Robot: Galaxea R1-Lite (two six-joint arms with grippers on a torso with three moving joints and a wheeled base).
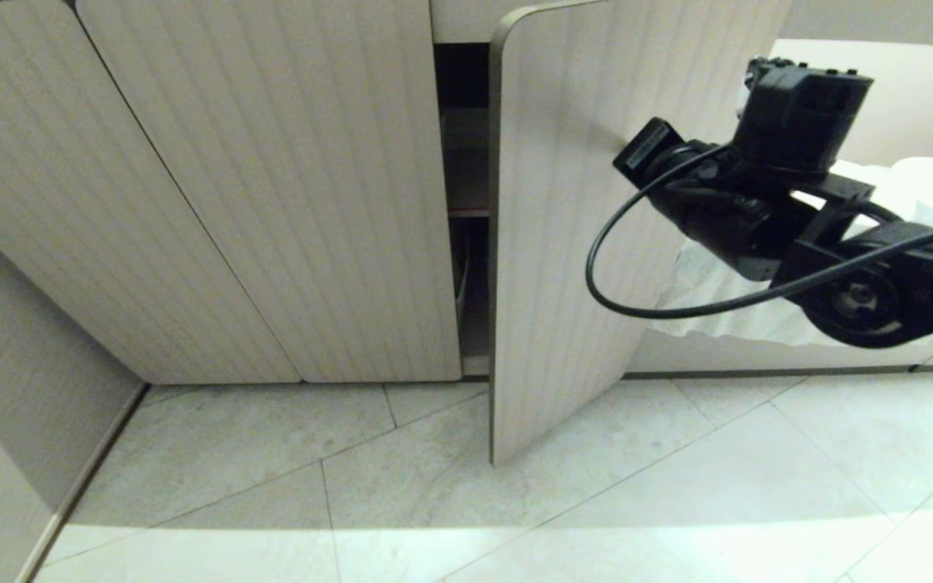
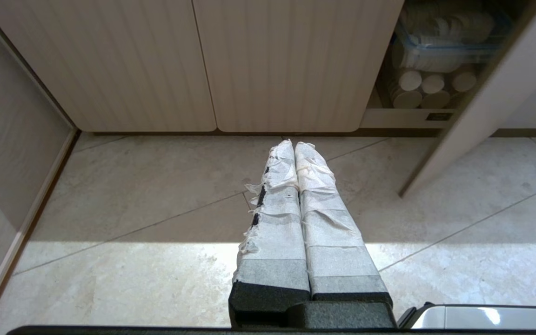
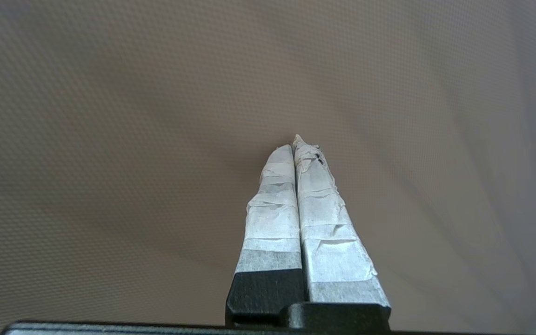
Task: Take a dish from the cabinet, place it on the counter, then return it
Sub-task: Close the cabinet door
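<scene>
With the cabinet (image 1: 288, 186) door (image 1: 564, 243) ajar and the dish nowhere visible, the empty right gripper (image 3: 296, 144), jaws pressed together, seems to be working the door; next it likely swings further shut.

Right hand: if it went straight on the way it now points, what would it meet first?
Probably the plain grey-beige surface that fills the right wrist view beyond the shut right hand. What that surface is, and how far off, cannot be told.

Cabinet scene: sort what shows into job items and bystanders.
Job:
- cabinet, one door ajar
- right hand, shut, empty

Bystanders:
- left hand, shut, over the floor
- white round containers on the cabinet shelf
</scene>
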